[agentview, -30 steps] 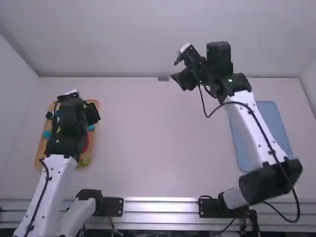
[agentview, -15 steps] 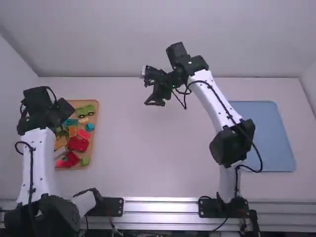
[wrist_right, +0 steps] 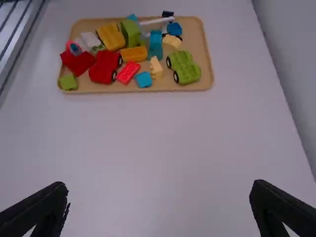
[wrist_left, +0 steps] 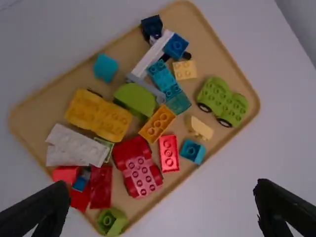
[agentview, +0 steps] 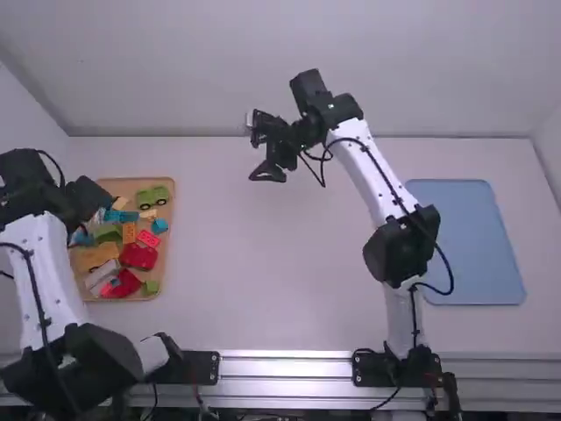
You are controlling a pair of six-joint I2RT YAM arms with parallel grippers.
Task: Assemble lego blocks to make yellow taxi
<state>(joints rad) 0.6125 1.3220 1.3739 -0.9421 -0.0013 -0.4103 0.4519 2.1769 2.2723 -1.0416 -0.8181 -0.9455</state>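
My left gripper (agentview: pixel 86 200) is above the left edge of the wooden tray (agentview: pixel 166 189). In the left wrist view, this gripper (wrist_left: pixel 163 207) is open over the blocks, with nothing between its fingers. The yellow car-shaped block (wrist_left: pixel 98 116) lies in the tray, beside white blocks (wrist_left: pixel 74 145) and a green curved block (wrist_left: pixel 137 98). An orange brick (wrist_left: pixel 157 123) and a pale yellow brick (wrist_left: pixel 184 70) are there too. My right gripper (agentview: pixel 268 168) hangs high over the table's far middle; in the right wrist view this gripper (wrist_right: pixel 159 207) is open and holds nothing.
Red vehicle blocks (wrist_left: pixel 137 168), a green wheeled base (wrist_left: pixel 222 101), teal bricks (wrist_left: pixel 165 79) and a dark blue piece (wrist_left: pixel 151 25) share the tray. A blue mat (agentview: pixel 473 241) lies at the right of the table. Walls stand behind and beside the table.
My left arm has swung left and back toward its base, uncovering most of the tray. My right gripper has moved left across the table's far side, slowing over the last half second.
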